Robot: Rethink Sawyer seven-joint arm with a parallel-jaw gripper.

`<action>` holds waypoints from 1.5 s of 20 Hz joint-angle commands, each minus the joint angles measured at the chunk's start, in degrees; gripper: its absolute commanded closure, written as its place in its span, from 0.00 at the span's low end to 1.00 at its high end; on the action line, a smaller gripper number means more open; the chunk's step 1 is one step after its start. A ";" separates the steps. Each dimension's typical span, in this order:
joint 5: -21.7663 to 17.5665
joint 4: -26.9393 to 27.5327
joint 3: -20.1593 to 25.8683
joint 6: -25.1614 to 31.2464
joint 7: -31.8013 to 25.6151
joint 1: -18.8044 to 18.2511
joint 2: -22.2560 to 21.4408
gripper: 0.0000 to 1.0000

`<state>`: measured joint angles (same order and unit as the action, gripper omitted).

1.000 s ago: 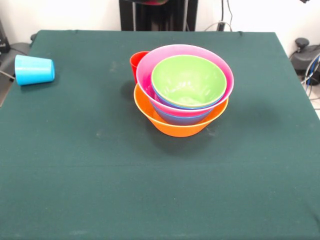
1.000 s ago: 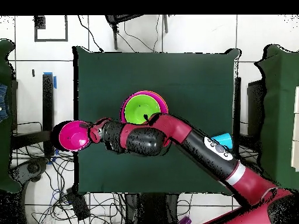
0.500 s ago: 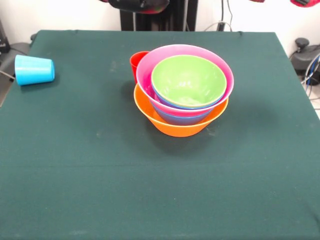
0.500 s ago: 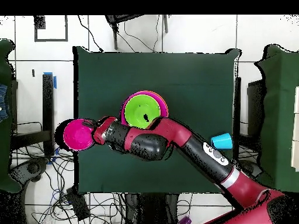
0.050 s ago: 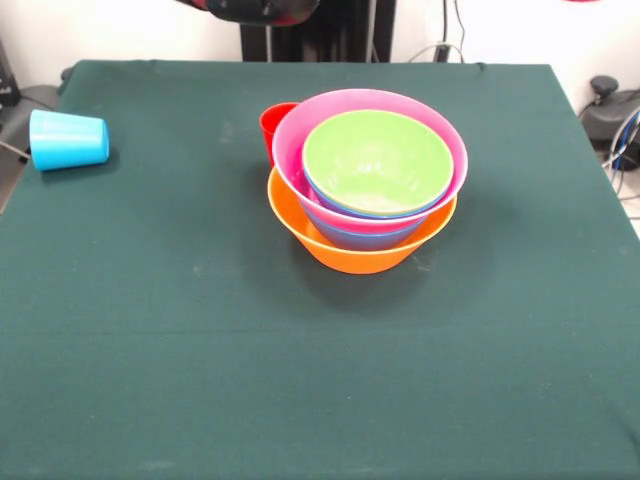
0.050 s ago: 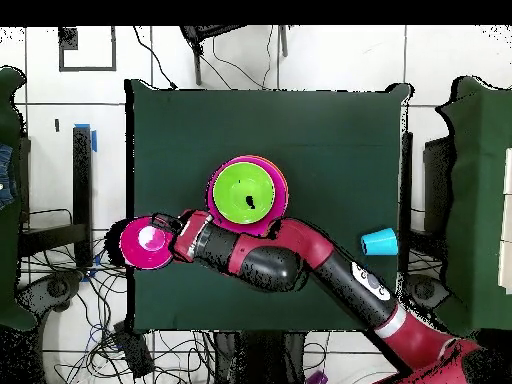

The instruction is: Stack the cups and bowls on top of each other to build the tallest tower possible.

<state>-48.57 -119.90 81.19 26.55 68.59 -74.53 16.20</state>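
The tower (image 5: 366, 190) was observed near the middle of the green counter (image 5: 300, 380). Its base was the large orange bowl (image 5: 360, 250); a blue bowl rim (image 5: 360, 238) was seen nested above it, then the large pink bowl (image 5: 290, 140), with the lime green bowl (image 5: 376, 160) uppermost.

A red cup (image 5: 272, 128) was noted upright, just behind the stack and touching or nearly touching it; contact could not be resolved.

The light blue cup (image 5: 68, 139) was recorded lying on its side at the counter's edge, well apart from the tower.

In the overhead view the arm (image 6: 300, 262) was seen reaching across the counter beside the tower, and the end effector (image 6: 165, 238) was located at the counter's side edge. A magenta-pink bowl (image 6: 143, 245) was seen at its tip, partly beyond the counter edge. The end effector was clenched on this bowl.
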 commanded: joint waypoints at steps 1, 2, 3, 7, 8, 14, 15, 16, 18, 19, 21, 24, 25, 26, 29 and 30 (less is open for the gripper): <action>-2.74 -0.10 -8.20 4.07 -27.91 -1.39 9.93 1.00; -2.71 0.14 -8.96 4.24 -29.33 -1.88 10.72 1.00; -2.54 0.54 -9.34 4.64 -30.72 -1.98 11.13 1.00; -0.84 1.63 -10.40 8.23 -38.60 -2.98 12.41 1.00; -0.29 2.22 -10.56 9.15 -40.01 -3.08 12.45 1.00; 1.25 7.40 -14.20 12.50 -47.69 -3.37 13.90 1.00; 1.48 7.98 -14.67 12.69 -48.34 -3.48 14.09 1.00; 1.74 8.80 -15.08 13.11 -49.42 -3.61 14.18 1.00; 2.60 10.79 -15.85 14.56 -52.34 -3.87 14.59 1.00; 2.92 11.61 -16.19 14.93 -53.14 -3.88 14.81 1.00; 3.44 13.27 -15.94 16.23 -55.39 -3.44 14.28 1.00; 4.73 15.92 -15.00 17.51 -55.51 -1.90 12.76 1.00; 5.00 16.26 -14.63 17.78 -55.62 -1.45 12.30 1.00; 5.54 17.10 -14.24 18.26 -55.22 -0.70 11.60 1.00; 7.30 18.87 -13.68 18.56 -54.88 0.20 12.13 1.00; 7.74 19.73 -13.38 18.75 -54.51 0.91 11.70 1.00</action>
<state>-43.52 -113.27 70.44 39.20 28.07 -77.68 27.42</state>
